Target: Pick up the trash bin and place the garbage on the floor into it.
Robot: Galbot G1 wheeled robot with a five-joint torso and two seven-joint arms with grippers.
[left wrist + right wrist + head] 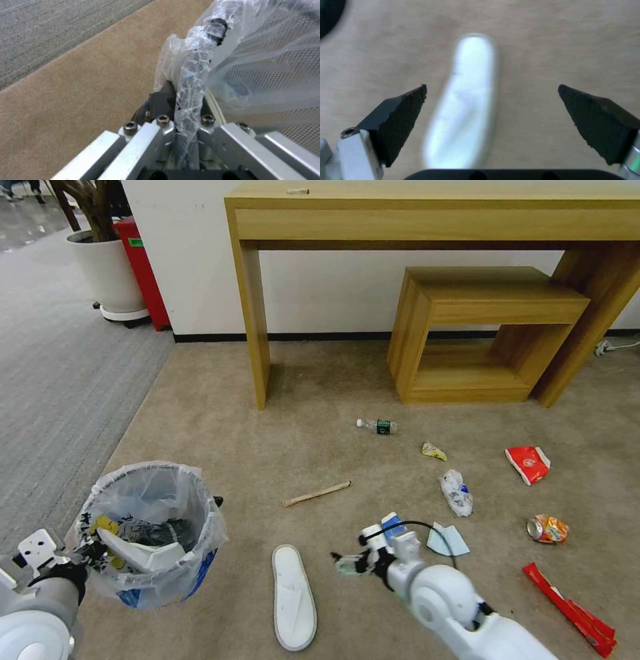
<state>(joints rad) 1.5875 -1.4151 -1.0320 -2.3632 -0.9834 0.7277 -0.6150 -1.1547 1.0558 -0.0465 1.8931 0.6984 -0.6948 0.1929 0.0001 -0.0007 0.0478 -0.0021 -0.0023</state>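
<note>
The blue trash bin with its whitish liner hangs at the lower left over the beige floor, with my left gripper shut on its rim. The left wrist view shows the left gripper clamping the liner-wrapped rim. One white slipper lies inside the bin. My right gripper is open, hovering beside a second white slipper; this slipper lies below, between its spread fingers. A wooden stick, bottle, cup, mask, can and red wrappers lie scattered.
A long wooden table and a low wooden shelf stand against the far wall. A white planter and a red box are at the back left, beside grey ribbed carpet. A long red wrapper lies at the right.
</note>
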